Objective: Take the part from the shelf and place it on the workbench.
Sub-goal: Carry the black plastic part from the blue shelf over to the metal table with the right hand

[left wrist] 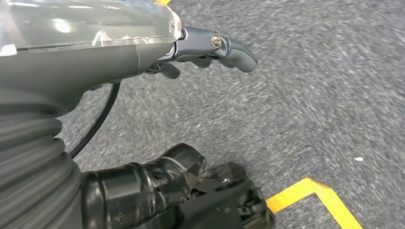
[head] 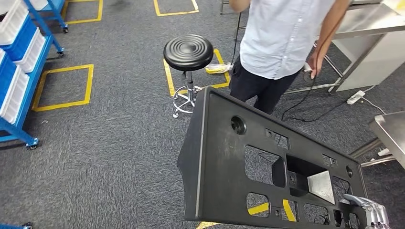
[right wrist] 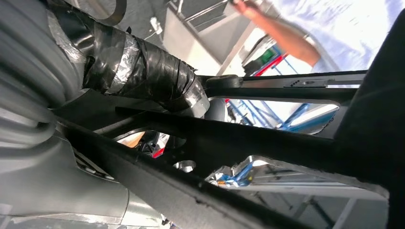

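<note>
The right hand (head: 367,210) grips the unlabelled black part (head: 224,167) over grey carpet (head: 110,157).

right hand (head: 368,211) holds black part (head: 217,162) above carpet | person (head: 282,38) behind | stool (head: 188,52) left

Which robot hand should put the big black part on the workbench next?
Probably the right hand: it already grips the black part at its lower corner, and the steel workbench is on that same side. The left hand hangs over the carpet, holding nothing.
</note>
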